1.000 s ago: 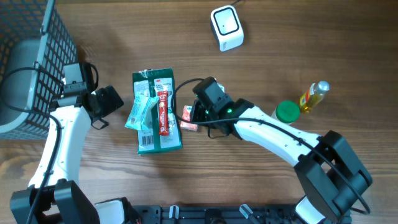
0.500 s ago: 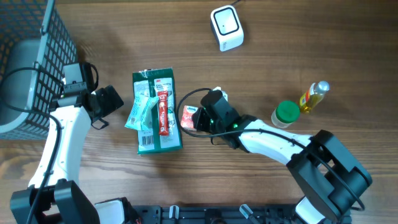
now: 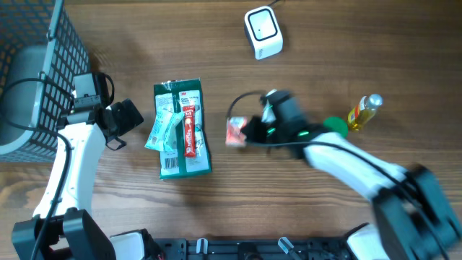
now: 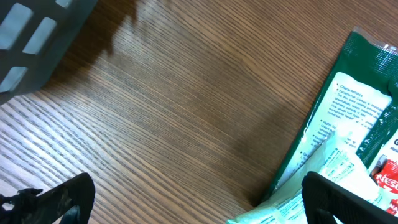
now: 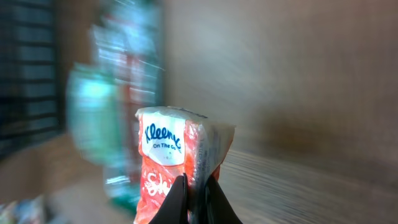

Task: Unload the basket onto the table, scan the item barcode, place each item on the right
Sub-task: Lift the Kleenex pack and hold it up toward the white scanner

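**Tissue pack pinched in the right hand at mid-bench**

The pack (image 5: 177,167), orange-red with a white Kleenex label, sits clamped between the fingers of the right hand (image 5: 193,198), which meet on its lower edge. Only its front face and one clear-wrapped side show in the wrist view; its bottom left corner runs out of the picture. From overhead the pack (image 3: 234,132) is a blurred smear just ahead of the right hand (image 3: 244,132), and I cannot tell whether it touches the bench (image 3: 346,50).

To its left, apart from it, lies a green packet (image 3: 182,155) with pale sachets (image 3: 164,130) and a red stick on top; in the right wrist view these are only streaks of colour. The right arm is blurred too and covers part of a green lid (image 3: 335,124), beside which a yellow bottle (image 3: 363,111) lies. The white scanner (image 3: 263,32) stands near the far edge, well apart from the pack.

The left hand (image 3: 121,121) is by the basket (image 3: 36,65), fingers spread wide with nothing between them. Its wrist view shows only the two fingertips at the lower edge, bare wood, a corner of the basket, and a cut-off corner of the packet.
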Motion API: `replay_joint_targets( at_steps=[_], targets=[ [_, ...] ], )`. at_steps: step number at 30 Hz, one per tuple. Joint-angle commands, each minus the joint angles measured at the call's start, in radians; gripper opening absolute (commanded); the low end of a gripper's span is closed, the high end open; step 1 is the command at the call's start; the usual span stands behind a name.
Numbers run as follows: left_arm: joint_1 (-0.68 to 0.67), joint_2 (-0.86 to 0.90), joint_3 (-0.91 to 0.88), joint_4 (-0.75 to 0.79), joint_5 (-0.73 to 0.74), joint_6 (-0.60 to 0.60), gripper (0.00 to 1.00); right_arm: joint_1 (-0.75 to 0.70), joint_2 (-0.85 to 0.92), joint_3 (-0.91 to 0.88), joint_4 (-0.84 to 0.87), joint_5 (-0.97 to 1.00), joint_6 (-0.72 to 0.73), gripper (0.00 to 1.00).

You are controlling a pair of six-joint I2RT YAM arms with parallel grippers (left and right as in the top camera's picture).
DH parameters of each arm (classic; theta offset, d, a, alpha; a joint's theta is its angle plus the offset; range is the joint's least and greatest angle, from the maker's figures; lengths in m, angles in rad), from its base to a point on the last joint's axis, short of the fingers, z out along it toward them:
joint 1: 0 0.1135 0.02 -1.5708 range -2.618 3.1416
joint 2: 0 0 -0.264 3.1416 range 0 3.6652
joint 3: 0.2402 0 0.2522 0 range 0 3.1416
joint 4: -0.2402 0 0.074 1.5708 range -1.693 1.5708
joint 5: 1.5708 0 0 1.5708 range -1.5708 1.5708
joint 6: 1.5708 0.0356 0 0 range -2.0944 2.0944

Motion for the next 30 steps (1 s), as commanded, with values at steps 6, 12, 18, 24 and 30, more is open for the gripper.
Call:
replay_joint_targets(
  at_steps=[6,12,18,24,30],
  targets=[
    [0.005,-0.013,0.014,0.002,0.005,0.001,1.00,-0.340,-0.201,0.005,0.025,-1.138,-0.435,0.04],
    [0.005,-0.013,0.014,0.002,0.005,0.001,1.00,-0.347,-0.201,0.005,0.026,-1.149,-0.378,0.04],
    [0.005,-0.013,0.014,0.002,0.005,0.001,1.00,-0.346,-0.201,0.005,0.027,-1.137,-0.362,0.04],
    [0.005,-0.013,0.014,0.002,0.005,0.001,1.00,-0.270,-0.201,0.002,-0.150,-0.418,-0.437,0.04],
    [0.005,-0.013,0.014,0.002,0.005,0.001,1.00,-0.084,-0.201,0.050,-0.301,0.105,-0.440,0.04]
  ],
)
